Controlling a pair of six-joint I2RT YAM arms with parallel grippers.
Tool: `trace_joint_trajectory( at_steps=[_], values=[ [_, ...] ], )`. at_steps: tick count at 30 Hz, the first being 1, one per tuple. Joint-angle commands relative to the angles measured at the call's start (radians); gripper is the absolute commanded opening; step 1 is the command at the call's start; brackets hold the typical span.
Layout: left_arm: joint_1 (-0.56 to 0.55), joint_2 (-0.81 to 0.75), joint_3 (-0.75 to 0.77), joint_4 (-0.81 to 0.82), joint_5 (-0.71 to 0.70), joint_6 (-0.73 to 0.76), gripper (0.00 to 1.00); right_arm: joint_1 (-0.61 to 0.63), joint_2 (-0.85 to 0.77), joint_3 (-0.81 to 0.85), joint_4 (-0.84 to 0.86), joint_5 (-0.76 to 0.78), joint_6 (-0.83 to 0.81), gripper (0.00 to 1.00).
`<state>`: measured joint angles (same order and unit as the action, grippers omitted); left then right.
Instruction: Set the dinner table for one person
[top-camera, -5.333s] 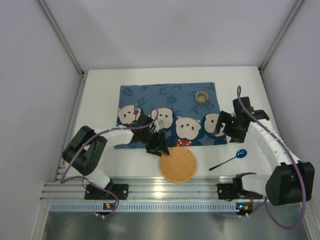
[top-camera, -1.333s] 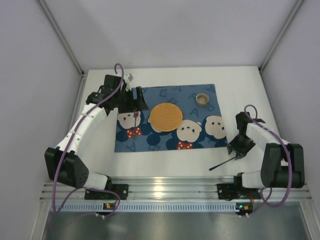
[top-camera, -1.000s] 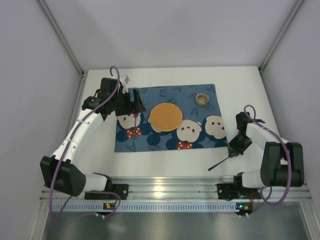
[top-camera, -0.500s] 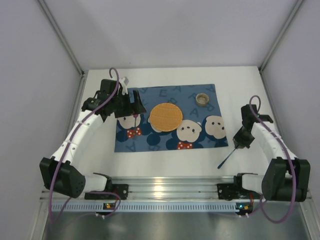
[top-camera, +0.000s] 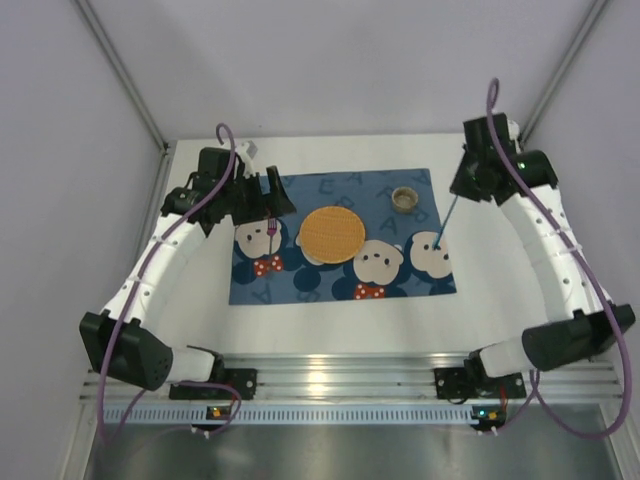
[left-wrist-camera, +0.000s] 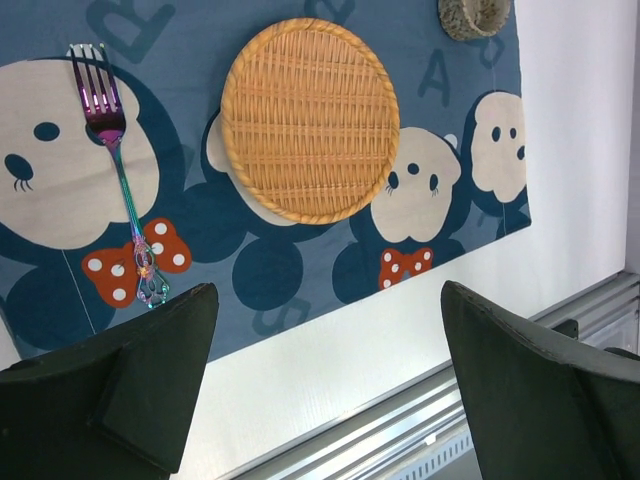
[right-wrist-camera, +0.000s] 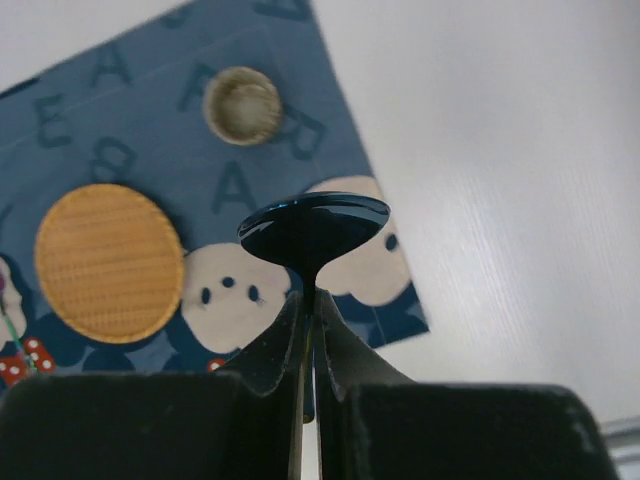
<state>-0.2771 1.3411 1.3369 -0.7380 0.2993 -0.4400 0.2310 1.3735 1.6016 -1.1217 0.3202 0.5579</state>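
The dinner table (top-camera: 500, 290) lies white and flat beneath both my arms, and the blue bear-print mat (top-camera: 300, 285) is spread across its middle. On the mat sit a round woven plate (top-camera: 331, 232), a fork (top-camera: 271, 231) just to the plate's left, and a small cup (top-camera: 404, 196) near the far right corner. My right gripper (right-wrist-camera: 308, 325) is pinched tight on the thin handle of a dark blue spoon (right-wrist-camera: 313, 224). Its handle end hangs down over the rightmost bear face, and I cannot tell whether it touches the cloth. My left gripper (left-wrist-camera: 328, 300) hovers spread wide, holding nothing, over the mat's left side near the fork.
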Motion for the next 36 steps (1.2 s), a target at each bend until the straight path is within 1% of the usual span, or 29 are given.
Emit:
trace_joint_trajectory(
  at_steps=[1,2,3,4,5,8,13,16,25,29,36],
  values=[
    [0.003,0.015,0.053,0.023,0.037,-0.019,0.98,0.131,0.16,0.208,-0.027,0.022,-0.122,0.0],
    [0.003,0.015,0.06,0.02,0.038,-0.02,0.98,0.163,0.2,0.234,-0.032,-0.019,-0.13,0.0],
    [0.003,0.009,0.064,0.016,0.038,-0.022,0.98,0.172,0.269,0.265,-0.041,-0.048,-0.131,0.0],
    [0.003,0.006,0.064,0.012,0.034,-0.025,0.98,0.177,0.297,0.264,-0.041,-0.081,-0.127,0.0],
    [0.003,-0.003,0.062,0.009,0.029,-0.023,0.98,0.183,0.32,0.253,-0.021,-0.145,-0.125,0.0],
    [0.003,-0.04,0.044,-0.003,0.018,-0.029,0.98,0.215,0.393,0.195,0.023,-0.188,-0.125,0.0],
    [0.003,-0.117,0.005,-0.023,0.009,-0.054,0.98,0.297,0.51,0.173,0.051,-0.181,-0.18,0.0],
    [0.003,-0.166,-0.03,-0.035,-0.006,-0.066,0.98,0.312,0.567,0.181,0.054,-0.17,-0.196,0.0],
    [0.003,-0.284,-0.107,-0.09,-0.043,-0.097,0.98,0.309,0.705,0.216,0.077,-0.136,-0.231,0.0],
    [0.003,-0.321,-0.113,-0.121,-0.063,-0.105,0.98,0.303,0.772,0.238,0.089,-0.136,-0.222,0.0],
    [0.003,-0.37,-0.117,-0.184,-0.101,-0.123,0.98,0.268,0.84,0.33,0.091,-0.148,-0.181,0.0]
  ],
)
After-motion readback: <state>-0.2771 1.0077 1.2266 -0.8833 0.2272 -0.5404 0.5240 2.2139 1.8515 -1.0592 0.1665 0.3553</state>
